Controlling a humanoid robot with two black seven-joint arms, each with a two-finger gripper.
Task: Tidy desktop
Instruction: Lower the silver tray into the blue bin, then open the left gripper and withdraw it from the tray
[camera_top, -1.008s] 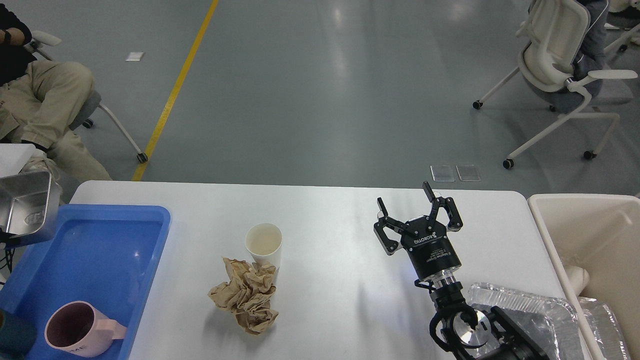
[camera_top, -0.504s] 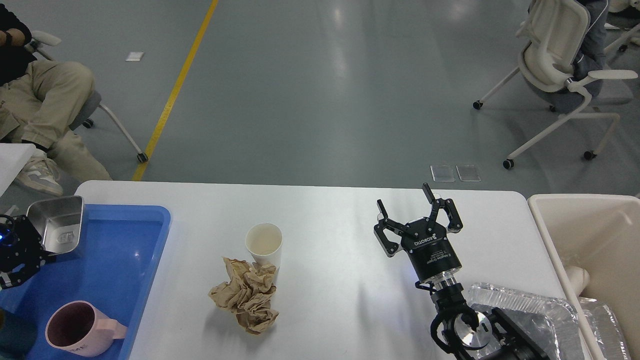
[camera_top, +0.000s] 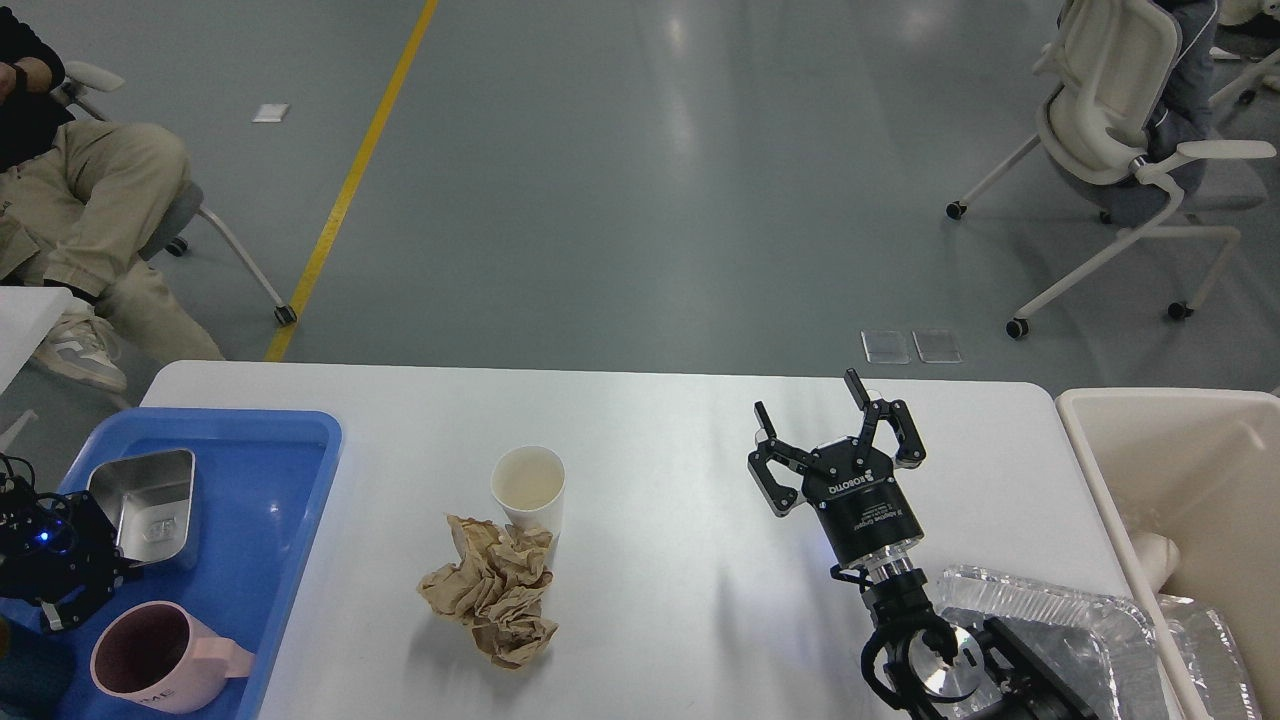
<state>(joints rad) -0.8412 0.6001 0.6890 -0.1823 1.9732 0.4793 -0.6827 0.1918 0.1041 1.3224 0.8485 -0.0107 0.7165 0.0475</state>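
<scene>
The white desktop (camera_top: 650, 420) carries a white paper cup (camera_top: 527, 485) with a crumpled brown paper (camera_top: 490, 590) against its front. My left gripper (camera_top: 85, 545) at the lower left is shut on a steel box (camera_top: 145, 500), low over the blue tray (camera_top: 270, 480). A pink mug (camera_top: 160, 660) stands in that tray, just in front of the gripper. My right gripper (camera_top: 805, 395) is open and empty, pointing away over the desktop's right half. A foil tray (camera_top: 1060, 620) lies under my right arm.
A cream bin (camera_top: 1180, 450) stands at the desktop's right end, with foil and a white object inside. A seated person (camera_top: 70, 200) is beyond the far left corner. A white chair (camera_top: 1110, 150) stands at the far right on the floor.
My left gripper has carried the steel box down and to the right, from the tray's far left edge to low inside the blue tray. My right arm has barely moved.
</scene>
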